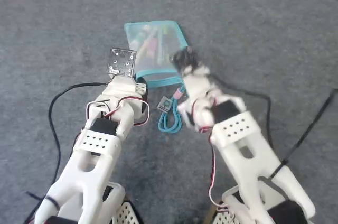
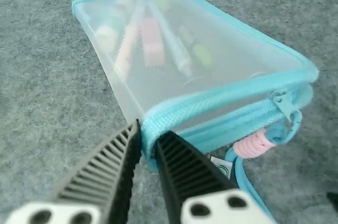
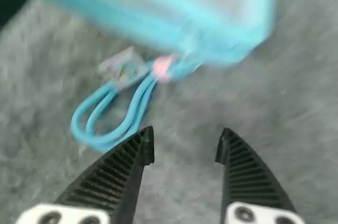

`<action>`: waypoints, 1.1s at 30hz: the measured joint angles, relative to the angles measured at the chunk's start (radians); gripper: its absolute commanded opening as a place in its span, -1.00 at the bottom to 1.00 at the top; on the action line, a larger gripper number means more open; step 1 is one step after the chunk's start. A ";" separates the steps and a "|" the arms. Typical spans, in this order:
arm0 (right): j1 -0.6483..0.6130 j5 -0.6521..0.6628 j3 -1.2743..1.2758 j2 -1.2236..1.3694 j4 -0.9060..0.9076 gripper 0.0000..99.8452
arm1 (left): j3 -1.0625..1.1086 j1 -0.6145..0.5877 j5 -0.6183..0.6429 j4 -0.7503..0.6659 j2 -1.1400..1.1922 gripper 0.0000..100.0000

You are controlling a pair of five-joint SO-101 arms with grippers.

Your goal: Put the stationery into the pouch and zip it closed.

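The clear pouch [image 1: 154, 44] with turquoise trim lies at the table's far middle, holding pens and several other stationery pieces [image 2: 153, 42]. My left gripper [image 2: 148, 142] is shut on the near corner of its zipper edge [image 2: 211, 105]. The zipper pull [image 2: 282, 102] sits at the opposite corner, with a pink bead [image 2: 252, 143] and a blue cord loop [image 1: 170, 119] trailing from it. My right gripper [image 3: 185, 139] is open above the cloth just short of the bead [image 3: 162, 66] and the loop [image 3: 113, 113], touching neither. In the high view the right gripper [image 1: 184, 61] is over the pouch's right corner.
Grey cloth [image 1: 274, 39] covers the whole table. A small tag [image 1: 165, 104] lies on the cord between the two arms. Black cables [image 1: 58, 102] run along the outer sides of both arms. There is free cloth to the left, right and behind the pouch.
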 measured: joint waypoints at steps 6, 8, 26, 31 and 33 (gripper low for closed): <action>0.118 0.184 -0.002 0.000 -0.043 -0.38 | 0.000 0.000 0.000 0.000 0.000 -0.98; 0.143 0.341 -0.002 0.000 -0.075 -0.37 | 0.000 0.000 0.000 0.000 0.000 -0.98; 0.124 0.977 -0.002 0.178 -0.318 -0.30 | 0.000 0.000 0.000 0.000 0.000 -0.98; 0.118 1.020 -0.003 0.222 -0.414 -0.31 | 0.000 0.000 0.000 0.000 0.000 -0.98; 0.103 1.048 -0.003 0.253 -0.446 -0.31 | 0.000 0.000 0.000 0.000 0.000 -0.98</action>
